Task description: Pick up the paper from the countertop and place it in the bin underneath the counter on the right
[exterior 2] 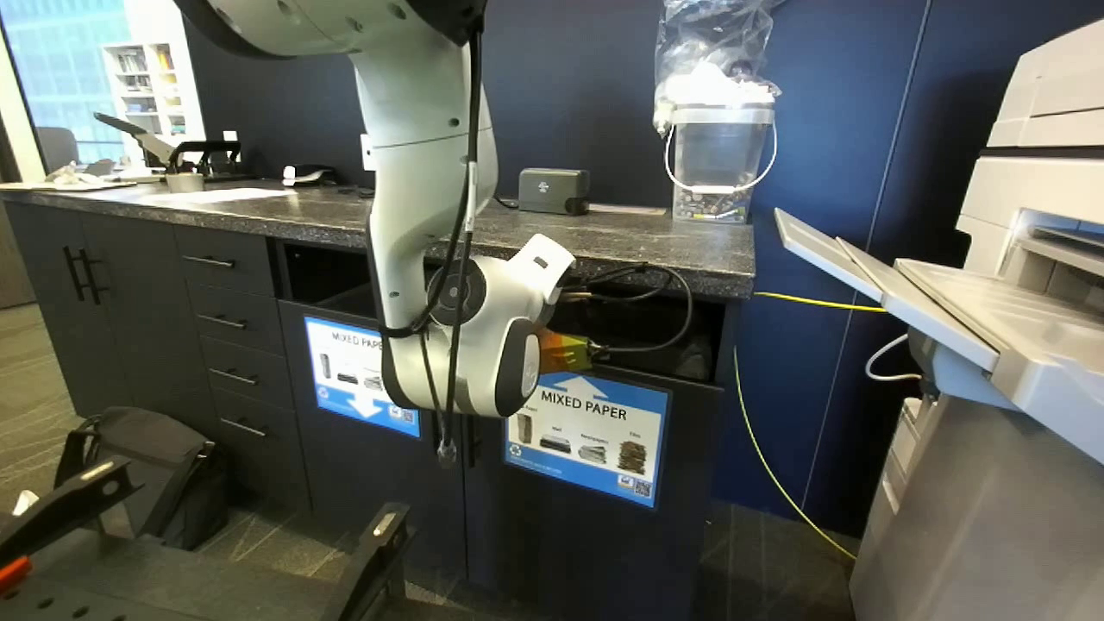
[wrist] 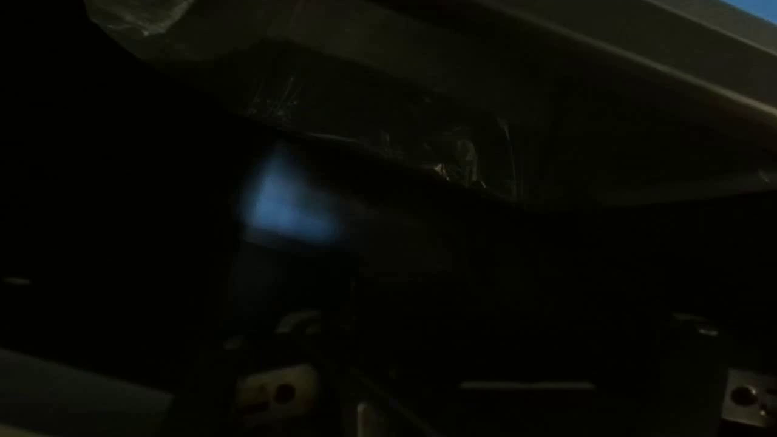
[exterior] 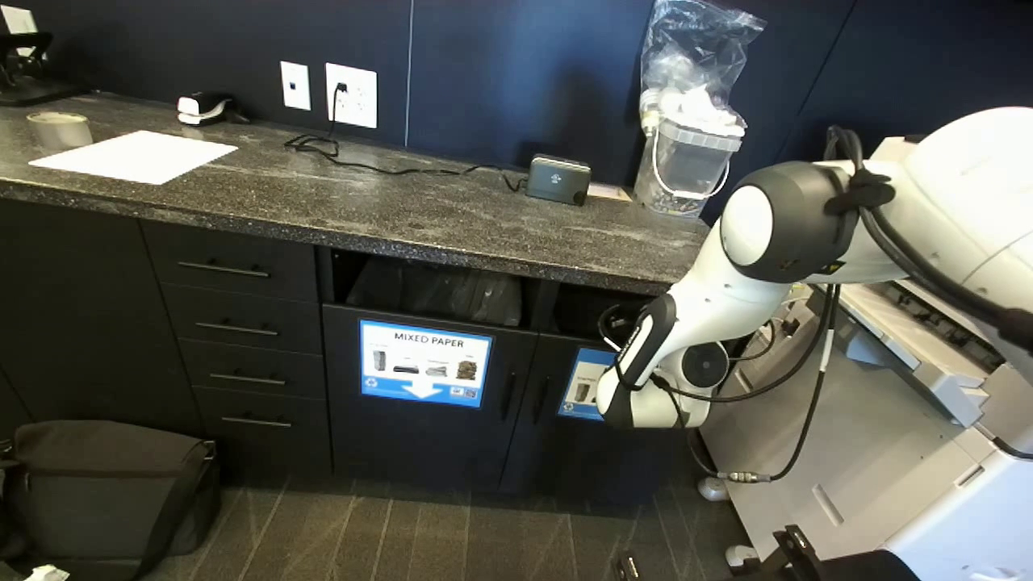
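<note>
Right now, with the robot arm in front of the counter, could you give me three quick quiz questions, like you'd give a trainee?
1. True or false: the white sheet lies on the countertop.
2. How many drawers are stacked in the column?
3. Where is the end effector? A) over the white sheet; B) at the opening above the right-hand bin door; C) in front of the drawers.

Key: 1. True. 2. Four. 3. B.
</note>
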